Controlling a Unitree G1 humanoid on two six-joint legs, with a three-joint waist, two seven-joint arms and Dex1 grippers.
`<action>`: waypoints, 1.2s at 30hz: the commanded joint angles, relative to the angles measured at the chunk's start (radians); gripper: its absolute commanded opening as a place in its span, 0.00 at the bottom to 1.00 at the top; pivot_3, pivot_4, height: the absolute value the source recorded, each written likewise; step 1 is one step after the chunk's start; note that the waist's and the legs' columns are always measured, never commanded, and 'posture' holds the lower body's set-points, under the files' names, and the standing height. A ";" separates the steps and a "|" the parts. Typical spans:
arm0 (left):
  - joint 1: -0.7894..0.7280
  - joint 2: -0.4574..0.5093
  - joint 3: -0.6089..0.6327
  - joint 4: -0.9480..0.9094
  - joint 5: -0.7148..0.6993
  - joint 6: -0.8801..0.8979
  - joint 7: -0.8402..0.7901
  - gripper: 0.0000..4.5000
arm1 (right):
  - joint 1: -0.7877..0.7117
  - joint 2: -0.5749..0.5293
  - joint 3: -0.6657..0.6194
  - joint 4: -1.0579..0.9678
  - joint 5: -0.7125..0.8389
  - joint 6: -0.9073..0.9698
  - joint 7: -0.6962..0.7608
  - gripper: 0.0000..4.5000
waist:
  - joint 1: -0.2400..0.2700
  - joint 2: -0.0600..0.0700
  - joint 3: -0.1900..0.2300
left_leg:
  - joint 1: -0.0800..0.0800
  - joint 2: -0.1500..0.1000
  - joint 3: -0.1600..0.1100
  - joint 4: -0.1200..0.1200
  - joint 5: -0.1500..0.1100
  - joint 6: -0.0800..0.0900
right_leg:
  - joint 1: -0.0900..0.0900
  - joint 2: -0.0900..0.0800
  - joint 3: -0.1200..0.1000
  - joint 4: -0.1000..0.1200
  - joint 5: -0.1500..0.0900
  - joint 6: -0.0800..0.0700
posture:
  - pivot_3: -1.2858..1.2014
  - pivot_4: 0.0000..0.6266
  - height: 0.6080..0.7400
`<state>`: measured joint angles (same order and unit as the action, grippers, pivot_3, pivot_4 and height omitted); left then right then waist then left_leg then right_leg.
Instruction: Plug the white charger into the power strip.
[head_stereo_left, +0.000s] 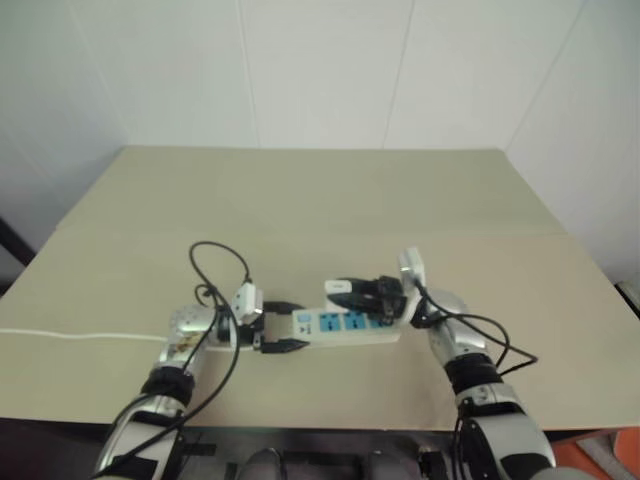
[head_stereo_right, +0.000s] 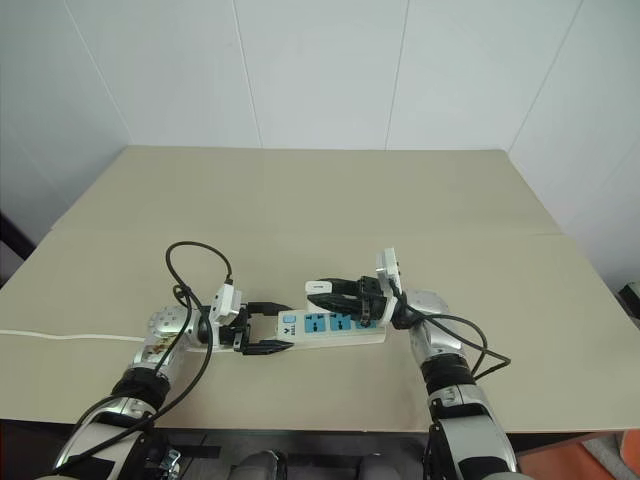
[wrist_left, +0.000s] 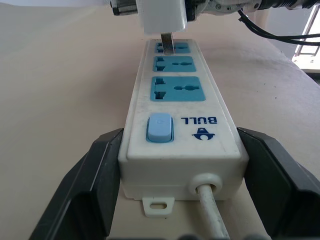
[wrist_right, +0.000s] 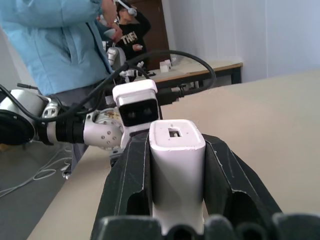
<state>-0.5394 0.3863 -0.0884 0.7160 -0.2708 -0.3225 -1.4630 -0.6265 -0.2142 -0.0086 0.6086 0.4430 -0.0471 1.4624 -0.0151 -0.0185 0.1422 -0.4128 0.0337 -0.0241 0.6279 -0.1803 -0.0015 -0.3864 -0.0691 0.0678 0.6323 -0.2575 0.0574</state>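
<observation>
While left gripper jaws straddle switch end of power strip, right gripper jaws clamped on white charger, at strip's 12 o'clock, prongs above socket nearest switch.

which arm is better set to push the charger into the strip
Right: its end effector grips the white charger, prongs above the socket nearest the switch. The left end effector straddles the power strip switch end.
</observation>
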 joint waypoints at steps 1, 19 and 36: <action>0.004 0.009 -0.003 -0.020 0.015 0.004 0.007 0.72 | -0.032 0.009 0.007 0.020 -0.018 -0.055 0.020 0.24 | 0.000 0.000 0.000 | 0.000 0.000 0.000 0.000 0.000 0.000 | 0.000 0.000 0.000 0.000 0.000 0.000 | 0.52 0.24 1.00; 0.008 0.011 -0.002 -0.027 0.013 0.009 0.010 0.72 | -0.069 0.042 0.015 0.155 -0.083 -0.153 -0.003 0.24 | -0.001 0.000 0.000 | 0.000 0.000 0.000 0.000 0.000 0.000 | 0.000 0.000 0.000 0.000 0.000 0.000 | 0.52 0.24 1.00; 0.008 0.014 -0.003 -0.026 0.014 0.008 0.010 0.72 | -0.052 0.006 0.031 0.220 -0.118 -0.192 0.036 0.24 | -0.001 0.000 0.000 | 0.003 0.000 0.000 -0.001 0.000 0.000 | 0.002 0.000 0.000 0.000 0.000 0.000 | 0.52 0.24 1.00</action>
<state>-0.5362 0.3886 -0.0913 0.7105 -0.2705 -0.3190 -1.4576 -0.6900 -0.1873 0.0204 0.8051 0.3378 -0.2306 1.4783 -0.0157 -0.0182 0.1421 -0.4101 0.0338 -0.0240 0.6272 -0.1804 -0.0015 -0.3844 -0.0690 0.0682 0.6322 -0.2575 0.0572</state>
